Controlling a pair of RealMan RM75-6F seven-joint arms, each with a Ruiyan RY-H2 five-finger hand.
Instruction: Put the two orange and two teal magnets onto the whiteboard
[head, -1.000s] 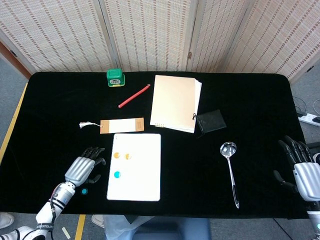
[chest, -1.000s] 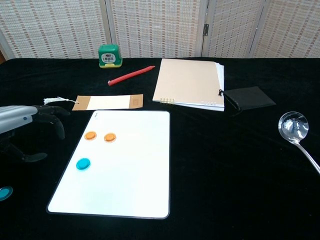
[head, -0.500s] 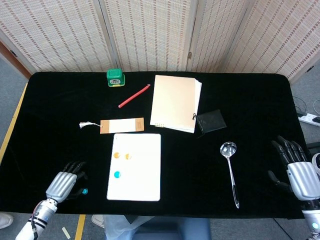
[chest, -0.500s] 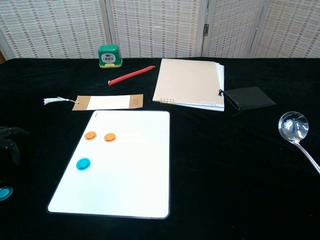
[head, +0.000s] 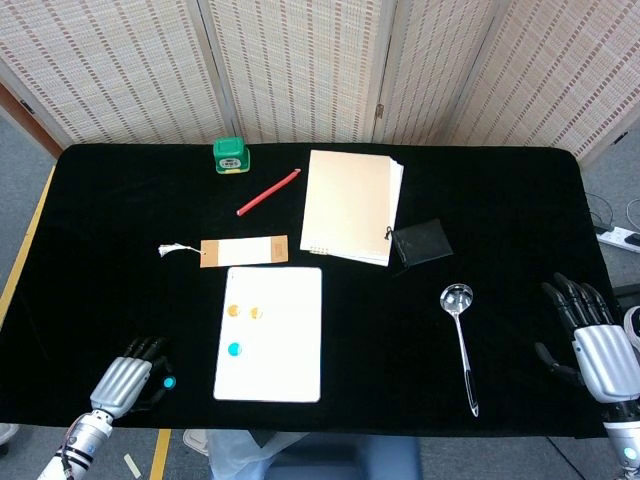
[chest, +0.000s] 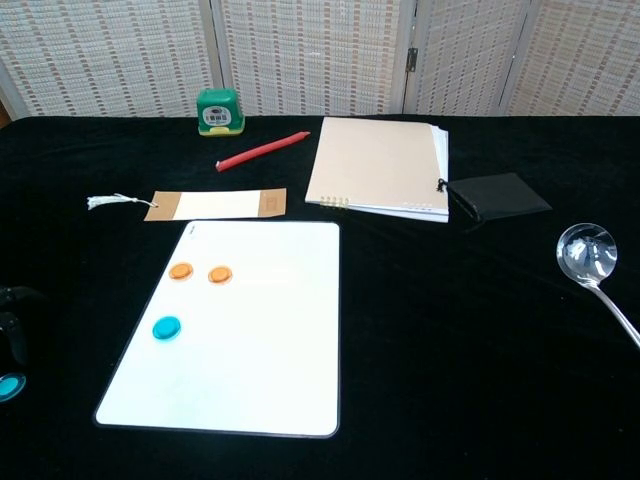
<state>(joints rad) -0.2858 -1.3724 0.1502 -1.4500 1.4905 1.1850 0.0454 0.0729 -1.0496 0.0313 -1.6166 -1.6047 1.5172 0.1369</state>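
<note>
- Whiteboard (head: 270, 333) flat on the black table (head: 500, 200), already carrying two orange magnets (head: 245, 312) side by side and one teal magnet (head: 234, 349) nearer the front edge.
- Fourth piece, the loose teal magnet (head: 169, 382), off the board on the cloth to its left, right at the fingertips of the left hand (head: 127, 379).
- Left hand low at the table's front-left corner, fingers reaching toward that magnet; cannot tell whether pinching it or merely touching (chest view shows only dark fingertips at the frame edge).
- Right hand (head: 590, 338) at the far right, fingers spread, holding nothing, well apart from the spoon (head: 461, 335).
- Judged: three of four placed, last pick pending.
- Risks: thin disc on soft cloth, easy to push away instead of lifting; near the table edge, so a nudge could send it off.
- On carrying over, possible snap toward the placed teal magnet (magnets attract), knocking it out of place.
</note>
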